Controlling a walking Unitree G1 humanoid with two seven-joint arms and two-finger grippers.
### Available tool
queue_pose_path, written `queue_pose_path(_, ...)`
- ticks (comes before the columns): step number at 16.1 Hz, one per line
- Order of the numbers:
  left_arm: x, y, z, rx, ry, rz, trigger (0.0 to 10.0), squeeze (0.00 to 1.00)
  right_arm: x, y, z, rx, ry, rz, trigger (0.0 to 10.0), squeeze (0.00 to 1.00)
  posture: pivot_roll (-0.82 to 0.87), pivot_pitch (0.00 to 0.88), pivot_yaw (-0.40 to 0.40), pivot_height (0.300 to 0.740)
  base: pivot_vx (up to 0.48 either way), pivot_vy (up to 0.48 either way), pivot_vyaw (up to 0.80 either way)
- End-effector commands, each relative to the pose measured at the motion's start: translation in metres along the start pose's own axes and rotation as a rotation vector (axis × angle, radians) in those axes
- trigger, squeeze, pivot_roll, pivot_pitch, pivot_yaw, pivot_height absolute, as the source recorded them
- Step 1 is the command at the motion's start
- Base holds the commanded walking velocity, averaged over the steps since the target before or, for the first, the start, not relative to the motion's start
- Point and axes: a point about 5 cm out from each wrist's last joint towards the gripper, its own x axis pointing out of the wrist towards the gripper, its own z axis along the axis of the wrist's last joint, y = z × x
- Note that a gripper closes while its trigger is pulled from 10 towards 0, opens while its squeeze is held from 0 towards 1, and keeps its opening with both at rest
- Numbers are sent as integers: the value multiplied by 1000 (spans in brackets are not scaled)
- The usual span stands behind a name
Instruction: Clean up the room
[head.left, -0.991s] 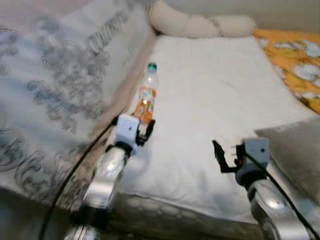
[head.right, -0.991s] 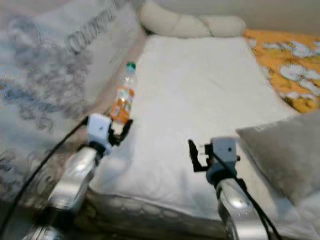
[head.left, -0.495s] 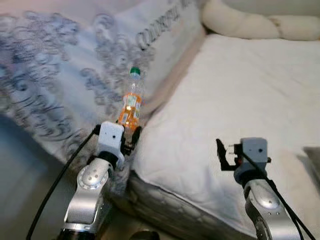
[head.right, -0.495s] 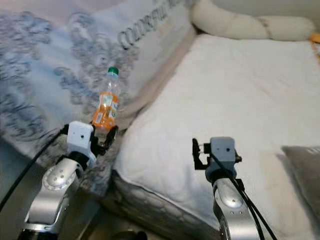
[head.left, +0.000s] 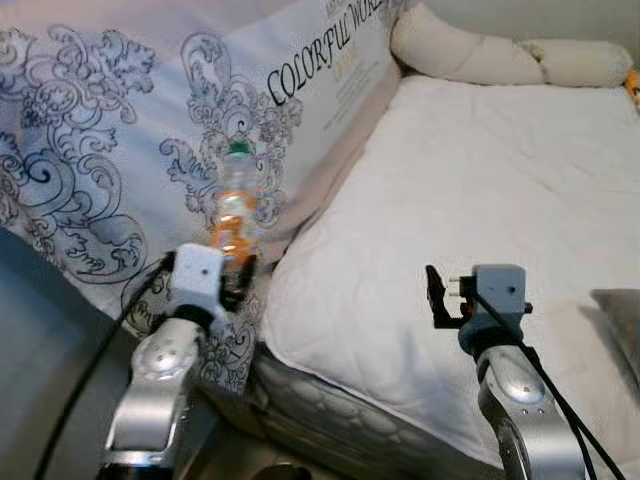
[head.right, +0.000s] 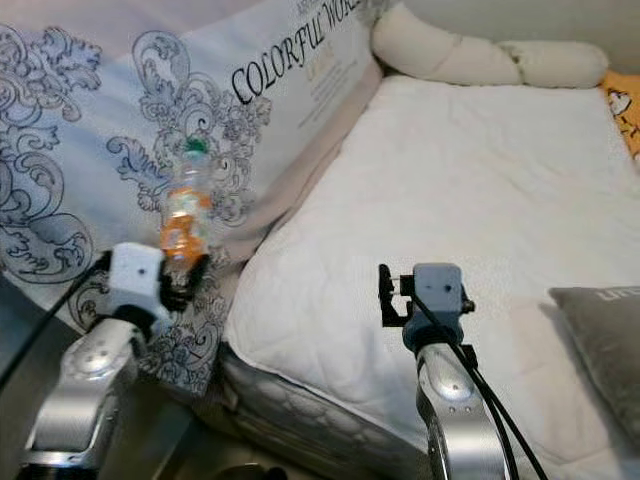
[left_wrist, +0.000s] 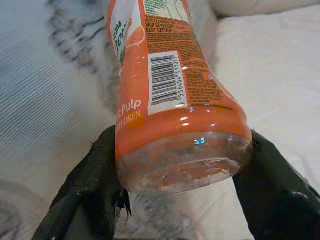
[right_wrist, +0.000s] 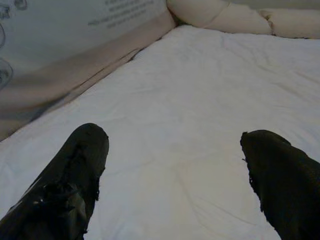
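An orange drink bottle (head.left: 237, 205) with a green cap stands upright in my left gripper (head.left: 231, 280), which is shut on its base. It hangs in front of the patterned duvet, just left of the mattress corner. In the left wrist view the bottle (left_wrist: 175, 85) shows its barcode label, with a black finger (left_wrist: 92, 185) on each side of it. My right gripper (head.left: 435, 297) hovers open over the white mattress (head.left: 480, 190), nothing between its fingers (right_wrist: 75, 175).
A grey-patterned duvet (head.left: 90, 150) printed "COLORFUL WORLD" lies along the mattress's left side. A cream bolster (head.left: 480, 55) sits at the head. A grey pillow (head.left: 622, 325) is at the right, an orange patterned cloth (head.right: 625, 100) beyond it. Dark floor (head.left: 40, 360) lies lower left.
The camera has swung left. My left gripper has kept hold of the bottle and moved it at about the same height. The right gripper stays open.
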Motion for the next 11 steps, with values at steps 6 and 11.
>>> queue_pose_path(6,1,-11,-1,-11,12,-29,10000,0,-2,-6,-3,34,44,-1,10000,0,-31,0,52,740,0,-459,0)
queue_pose_path(11,8,-11,3,-8,21,-39,10000,0,-5,6,-6,30,74,134,10000,0,-26,0,62,740,0,0,640)
